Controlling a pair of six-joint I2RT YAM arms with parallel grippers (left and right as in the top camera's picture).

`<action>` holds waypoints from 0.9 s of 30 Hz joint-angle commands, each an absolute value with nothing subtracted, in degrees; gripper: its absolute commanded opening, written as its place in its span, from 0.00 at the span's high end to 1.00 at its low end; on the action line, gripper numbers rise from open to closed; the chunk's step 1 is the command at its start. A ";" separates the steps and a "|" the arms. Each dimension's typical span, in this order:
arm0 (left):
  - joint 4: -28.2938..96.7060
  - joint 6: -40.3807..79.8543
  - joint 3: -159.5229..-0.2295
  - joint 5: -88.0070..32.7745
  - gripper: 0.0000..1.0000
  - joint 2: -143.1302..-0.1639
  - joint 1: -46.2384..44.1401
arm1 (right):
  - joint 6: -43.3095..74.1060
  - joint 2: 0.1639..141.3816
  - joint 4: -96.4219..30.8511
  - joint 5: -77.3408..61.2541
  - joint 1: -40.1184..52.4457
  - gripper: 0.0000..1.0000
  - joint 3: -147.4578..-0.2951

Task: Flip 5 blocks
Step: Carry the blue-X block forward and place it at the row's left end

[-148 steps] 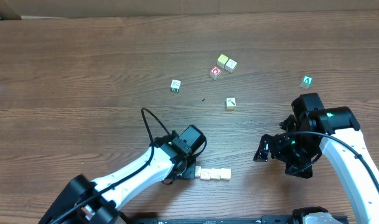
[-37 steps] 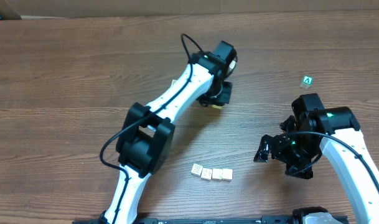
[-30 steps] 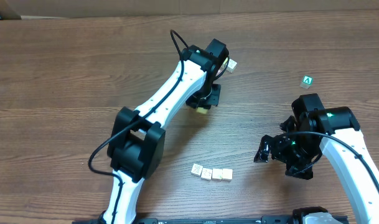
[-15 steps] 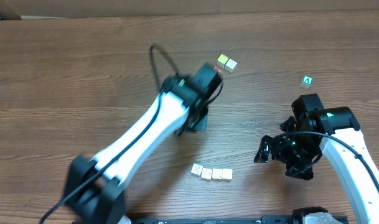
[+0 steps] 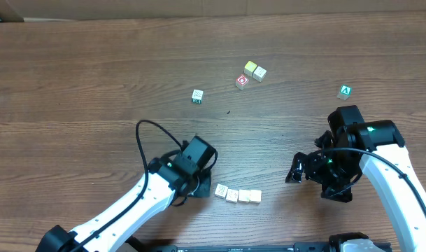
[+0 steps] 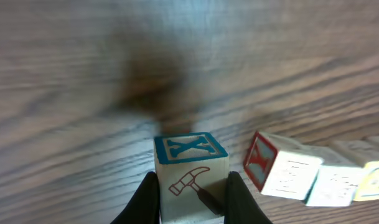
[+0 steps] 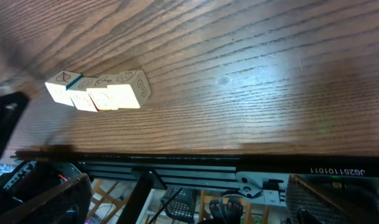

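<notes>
Blocks (image 5: 237, 195), four, lay rowed near the desk's (image 5: 73, 84) front edge; left jaws gripped the fifth (image 6: 190, 174) beside them, right jaws open and empty. Next, probably: set it down flipped, joining the row.

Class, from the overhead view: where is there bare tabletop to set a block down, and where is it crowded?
Bare: the table left of the lone block; also the middle band between the three-cube cluster and the front row. Crowded: beside that row, where the left gripper grips the hammer block.
</notes>
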State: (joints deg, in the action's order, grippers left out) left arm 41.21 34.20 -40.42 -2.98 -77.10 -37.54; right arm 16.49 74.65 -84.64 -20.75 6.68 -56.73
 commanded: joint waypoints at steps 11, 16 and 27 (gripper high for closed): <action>35.81 31.73 -37.58 -7.22 0.94 -76.64 -37.91 | 16.47 74.65 -84.53 -21.98 6.42 0.00 -57.71; 34.61 31.73 -37.54 -7.79 0.94 -78.67 -37.91 | 16.47 74.65 -84.53 -21.96 6.42 0.00 -57.71; 32.29 31.70 -37.54 -10.17 0.94 -83.40 -37.91 | 16.45 74.65 -84.58 -21.96 6.42 0.00 -57.71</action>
